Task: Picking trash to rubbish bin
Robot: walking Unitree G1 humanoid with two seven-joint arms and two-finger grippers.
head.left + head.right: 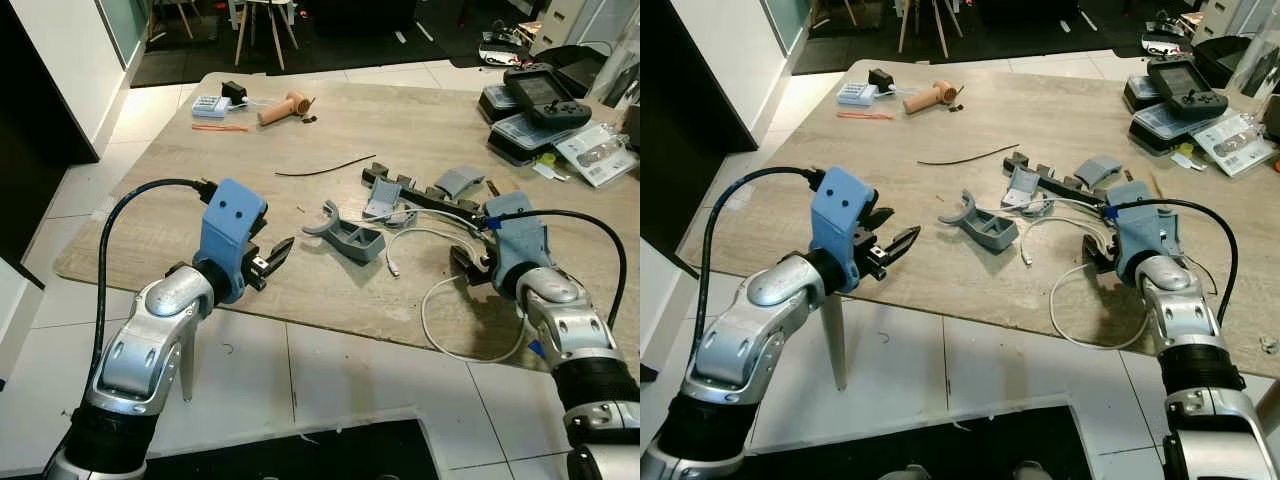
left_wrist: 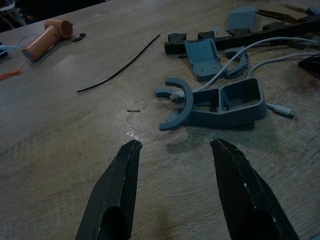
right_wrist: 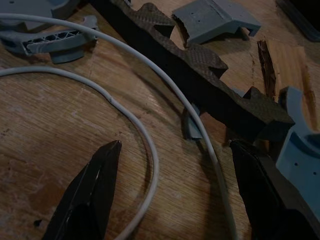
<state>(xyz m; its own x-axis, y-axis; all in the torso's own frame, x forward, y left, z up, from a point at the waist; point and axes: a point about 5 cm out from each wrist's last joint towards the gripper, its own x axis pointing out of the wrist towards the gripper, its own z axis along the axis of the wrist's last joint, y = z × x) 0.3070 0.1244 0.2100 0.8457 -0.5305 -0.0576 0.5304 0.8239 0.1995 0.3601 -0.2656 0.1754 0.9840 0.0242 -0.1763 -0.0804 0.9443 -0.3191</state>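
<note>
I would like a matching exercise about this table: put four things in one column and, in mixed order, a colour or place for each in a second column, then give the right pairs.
Things:
1. hair dryer
2. white cable
3. grey plastic bracket
4. game controller

Descriptions:
A. on a case at the table's far right corner
B. peach-coloured, at the far left of the table
C. in front of the open left gripper
D. looped on the wood by the right gripper

Pairs: 1-B, 2-D, 3-C, 4-A
</note>
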